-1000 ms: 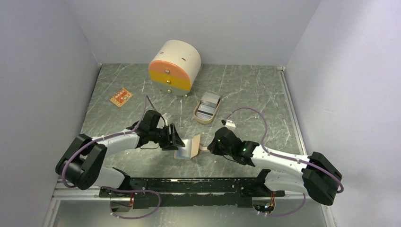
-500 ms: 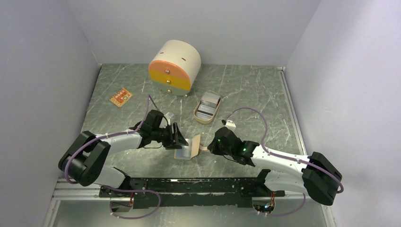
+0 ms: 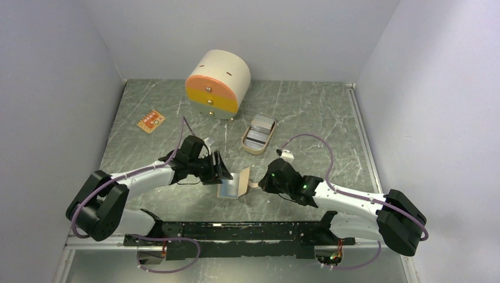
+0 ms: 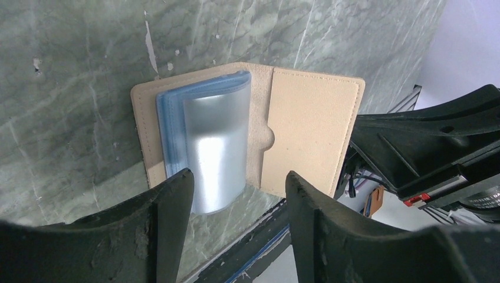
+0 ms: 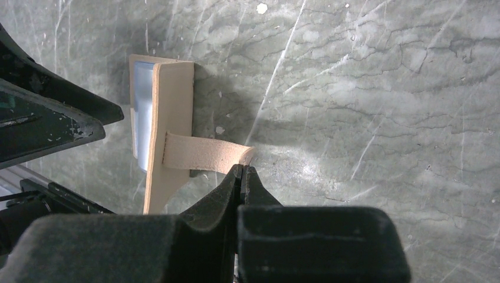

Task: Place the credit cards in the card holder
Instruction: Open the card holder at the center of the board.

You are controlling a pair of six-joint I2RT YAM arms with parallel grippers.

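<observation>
Left pincer (image 4: pixel 239 180) backing off slightly, spread, empty, over card holder (image 4: pixel 312 130) lying open on counter (image 4: pixel 71 88). Right pincer (image 5: pixel 242 171) pinching snap tab (image 5: pixel 200 150). I'm fearing tab slipping, bowed plastic sleeves (image 4: pixel 215 147) springing up.

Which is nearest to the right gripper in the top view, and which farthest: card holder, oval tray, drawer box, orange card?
1. card holder: right at the right gripper, on its left; its strap is pinched.
2. oval tray: just behind the gripper.
3. drawer box: farther back, centre-left.
4. orange card: far off at the back left.
</observation>
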